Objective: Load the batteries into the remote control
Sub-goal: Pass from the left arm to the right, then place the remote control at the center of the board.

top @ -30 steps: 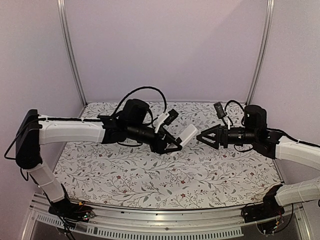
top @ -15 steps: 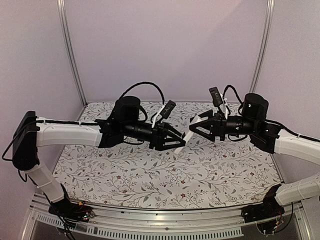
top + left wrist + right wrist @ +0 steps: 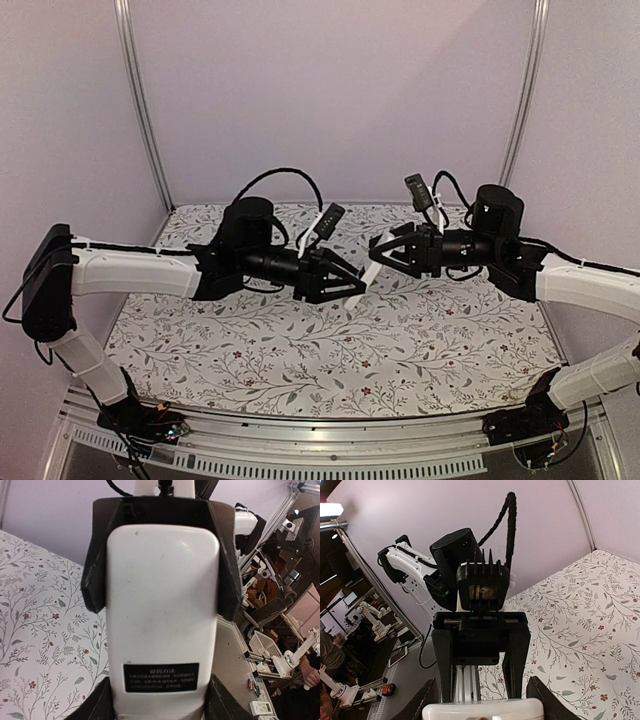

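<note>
The remote control [image 3: 162, 610] shows its plain white back with a black label. It is held in the air above the table, and no open battery recess shows. My left gripper [image 3: 160, 710] is shut on its near end. My right gripper [image 3: 161, 605] faces it, with both fingers against the sides of the far end. In the top view the remote [image 3: 374, 270] is a white sliver between my left gripper [image 3: 358, 283] and my right gripper [image 3: 378, 250]. In the right wrist view its end [image 3: 482, 711] sits between my right gripper's [image 3: 482, 707] fingers. The batteries are out of view.
The floral table cover [image 3: 330, 350] lies below both arms. Metal frame posts [image 3: 140, 100] stand at the back corners against purple walls. A metal rail [image 3: 300, 445] runs along the near edge.
The two grippers have come together. My right gripper moved left onto the free end of the remote that my left gripper holds. The pair has risen a little.
</note>
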Robot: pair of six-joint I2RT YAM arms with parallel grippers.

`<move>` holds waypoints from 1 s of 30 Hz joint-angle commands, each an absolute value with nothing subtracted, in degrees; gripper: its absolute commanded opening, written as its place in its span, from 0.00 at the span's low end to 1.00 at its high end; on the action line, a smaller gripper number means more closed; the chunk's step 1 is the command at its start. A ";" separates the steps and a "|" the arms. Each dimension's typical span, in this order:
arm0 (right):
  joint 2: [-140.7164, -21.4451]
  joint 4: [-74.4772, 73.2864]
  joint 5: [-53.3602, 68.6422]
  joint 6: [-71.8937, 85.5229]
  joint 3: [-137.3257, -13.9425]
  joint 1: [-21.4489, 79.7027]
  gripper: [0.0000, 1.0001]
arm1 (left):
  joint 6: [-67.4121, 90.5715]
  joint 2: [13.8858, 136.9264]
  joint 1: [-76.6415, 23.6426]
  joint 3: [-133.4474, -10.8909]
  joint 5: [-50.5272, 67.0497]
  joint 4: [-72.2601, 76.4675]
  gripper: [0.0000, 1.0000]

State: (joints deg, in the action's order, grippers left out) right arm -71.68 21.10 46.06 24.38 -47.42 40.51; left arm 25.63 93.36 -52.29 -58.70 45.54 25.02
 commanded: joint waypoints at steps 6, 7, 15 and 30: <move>-74.16 6.51 40.16 24.72 -54.75 41.13 0.22 | 22.10 84.36 -47.63 -54.04 34.32 19.27 0.98; -75.07 3.29 39.23 23.03 -55.97 41.13 0.21 | 21.44 82.91 -46.88 -53.47 32.54 17.28 0.99; -85.65 -25.00 24.85 16.64 -68.92 42.81 0.18 | 21.35 72.92 -41.52 -47.85 19.09 8.75 0.99; -117.57 -55.20 3.72 9.76 -98.42 50.38 0.21 | 22.58 70.61 -39.20 -42.63 9.92 3.32 1.00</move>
